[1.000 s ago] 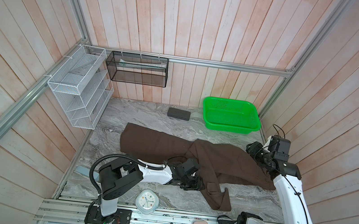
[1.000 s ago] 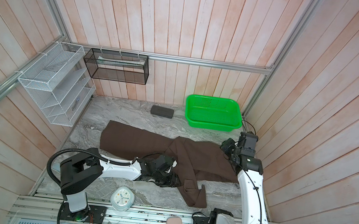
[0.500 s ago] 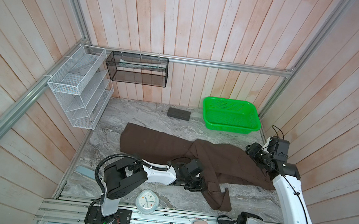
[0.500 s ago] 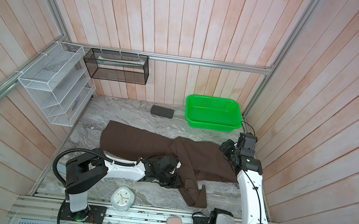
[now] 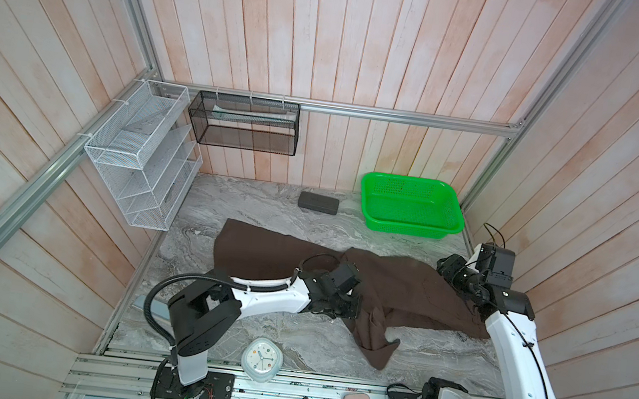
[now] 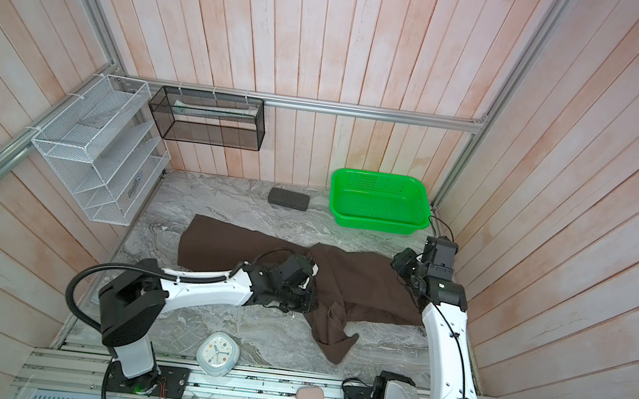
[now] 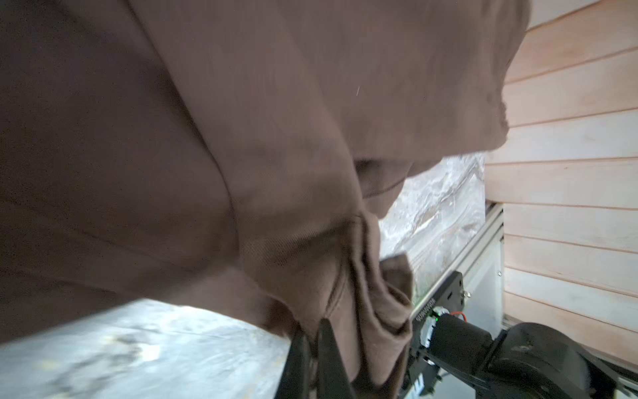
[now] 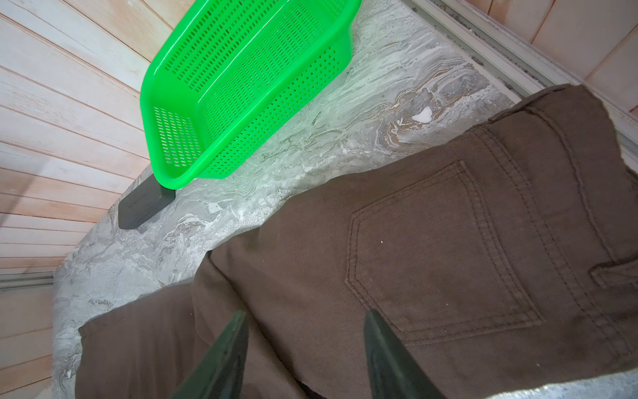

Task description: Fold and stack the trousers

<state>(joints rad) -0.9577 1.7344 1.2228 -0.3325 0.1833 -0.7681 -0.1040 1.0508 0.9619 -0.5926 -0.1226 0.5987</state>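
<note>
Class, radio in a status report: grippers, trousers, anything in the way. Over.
Left gripper shut on trousers, near edge. Right gripper open over pocket end. Trousers unfolded, sprawled. Basket, case clear of cloth.

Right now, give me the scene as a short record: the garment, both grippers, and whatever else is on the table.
garment: brown trousers, unfolded, sprawled across the marble table
left arm: left gripper shut, pinching a bunched fold of the cloth
right arm: right gripper open, over the seat near the back pocket
back of table: green basket, empty; grey case beside it, apart
front edge: clock
</note>
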